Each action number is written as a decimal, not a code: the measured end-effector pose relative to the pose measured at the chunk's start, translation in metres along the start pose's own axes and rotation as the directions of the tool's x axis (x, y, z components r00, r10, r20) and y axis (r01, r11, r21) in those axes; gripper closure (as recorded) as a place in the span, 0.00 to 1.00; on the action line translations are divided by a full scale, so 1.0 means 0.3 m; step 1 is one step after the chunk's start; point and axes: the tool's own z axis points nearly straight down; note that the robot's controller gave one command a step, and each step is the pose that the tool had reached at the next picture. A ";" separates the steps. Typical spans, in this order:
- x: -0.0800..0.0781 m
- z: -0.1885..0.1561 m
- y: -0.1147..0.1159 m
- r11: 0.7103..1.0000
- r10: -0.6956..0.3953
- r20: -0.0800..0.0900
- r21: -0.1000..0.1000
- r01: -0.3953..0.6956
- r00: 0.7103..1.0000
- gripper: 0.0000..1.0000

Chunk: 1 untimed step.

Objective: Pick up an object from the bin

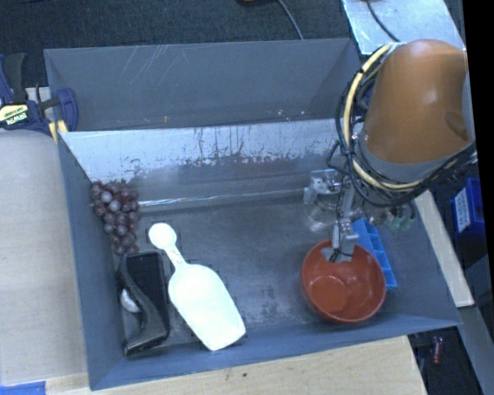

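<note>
The tool (345,250) hangs low at the back rim of the red bowl (345,294). Its tip is a thin dark shape against the red. From this angle I cannot tell whether it is wide or narrow, or whether it touches or grips the rim. The bowl stands in the grey bin (218,90). The arm's orange cover (417,100) and looped cables, behind and to the right of the bowl, hide that corner. A blue thing (382,259) lies just right of the bowl, partly covered, and its kind is hard to make out. Well left of the bowl lies a white scoop (204,304). Beyond that are a black thing (148,303) of unclear shape and a bunch of dark grapes (115,215).
</note>
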 end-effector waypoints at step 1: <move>0.000 0.000 0.000 1.000 0.000 0.000 0.000 0.000 1.000 0.00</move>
